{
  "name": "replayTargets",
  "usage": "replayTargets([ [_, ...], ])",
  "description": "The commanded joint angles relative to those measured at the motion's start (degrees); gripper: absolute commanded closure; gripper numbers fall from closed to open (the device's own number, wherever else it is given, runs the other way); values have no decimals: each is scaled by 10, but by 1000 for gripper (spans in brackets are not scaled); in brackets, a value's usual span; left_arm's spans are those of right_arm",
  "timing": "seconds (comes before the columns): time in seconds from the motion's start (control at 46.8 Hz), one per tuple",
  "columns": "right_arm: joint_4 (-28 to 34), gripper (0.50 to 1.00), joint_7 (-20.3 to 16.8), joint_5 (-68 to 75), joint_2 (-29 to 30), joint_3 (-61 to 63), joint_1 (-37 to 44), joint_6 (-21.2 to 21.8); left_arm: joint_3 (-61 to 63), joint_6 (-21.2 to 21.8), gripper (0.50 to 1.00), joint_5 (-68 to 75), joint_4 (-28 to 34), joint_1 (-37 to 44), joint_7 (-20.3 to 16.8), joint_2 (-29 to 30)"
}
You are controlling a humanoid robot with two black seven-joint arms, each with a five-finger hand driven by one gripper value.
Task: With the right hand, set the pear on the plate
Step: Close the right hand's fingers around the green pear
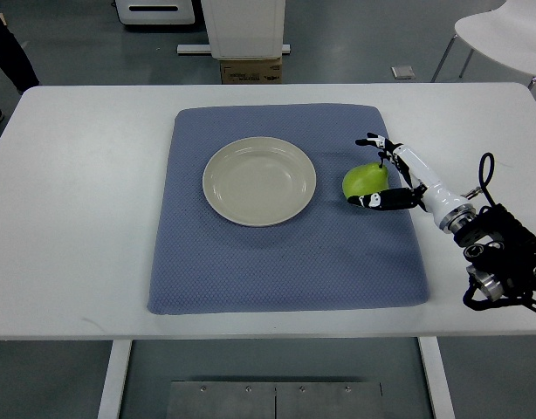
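White table (76, 218) is filling most of the top view, sitting on a grey floor. A blue-grey mat (285, 262) is lying flat on the table, covering its middle. A round cream plate (259, 181) is sitting on the mat, a bit left of the mat's centre, with nothing lying on it. Right arm (495, 244) is coming in from the right edge, black cabling around the wrist, white forearm section reaching over the mat's right edge. Right hand (392, 179) is wrapping around the green pear (365, 180): fingers are curling over the top and far side, thumb is pressing along the near side, so it is grasping the pear. Pear is sitting on or just above the mat, just right of the plate, apart from its rim; cannot tell if it is lifted.
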Motion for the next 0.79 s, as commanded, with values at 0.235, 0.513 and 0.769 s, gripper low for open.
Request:
replayTargets([
  [0.235,-4,513,-2,-1,-1,-14,-2,-12,0,0,500,0,0,0,0,0],
  [0.513,-11,513,-5,-1,-1,-35,3,-34,0,0,500,0,0,0,0,0],
  [0.769,-18,513,-12,-1,12,-38,2,-48,0,0,500,0,0,0,0,0],
])
